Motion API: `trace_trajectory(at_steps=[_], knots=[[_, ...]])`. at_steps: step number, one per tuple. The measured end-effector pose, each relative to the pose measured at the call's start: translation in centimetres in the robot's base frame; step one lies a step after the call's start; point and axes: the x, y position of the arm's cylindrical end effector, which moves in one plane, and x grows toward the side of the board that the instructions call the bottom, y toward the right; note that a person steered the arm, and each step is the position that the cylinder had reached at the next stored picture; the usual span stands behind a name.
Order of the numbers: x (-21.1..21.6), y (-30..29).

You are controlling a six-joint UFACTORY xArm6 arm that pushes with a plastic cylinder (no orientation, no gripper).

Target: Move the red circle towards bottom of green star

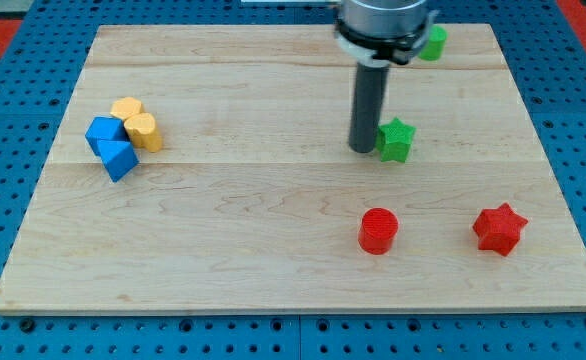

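Observation:
The red circle (378, 230) lies on the wooden board at the view's lower right of centre. The green star (396, 139) sits above it, right of centre. My tip (362, 149) stands just left of the green star, about touching its left edge, and well above the red circle. The rod rises toward the view's top.
A red star (499, 228) lies right of the red circle. Another green block (433, 42) sits at the top, partly behind the arm. Two blue blocks (110, 146) and two yellow blocks (137, 122) cluster at the left. The board's (273, 250) edges meet a blue pegboard.

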Motion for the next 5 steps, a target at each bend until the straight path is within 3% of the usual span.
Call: trace_trajectory(at_steps=[2,3,4,5], knots=[[-1.6,3.8],[-2.2,1.2],[1.2,1.4],[7.2,-2.2]])
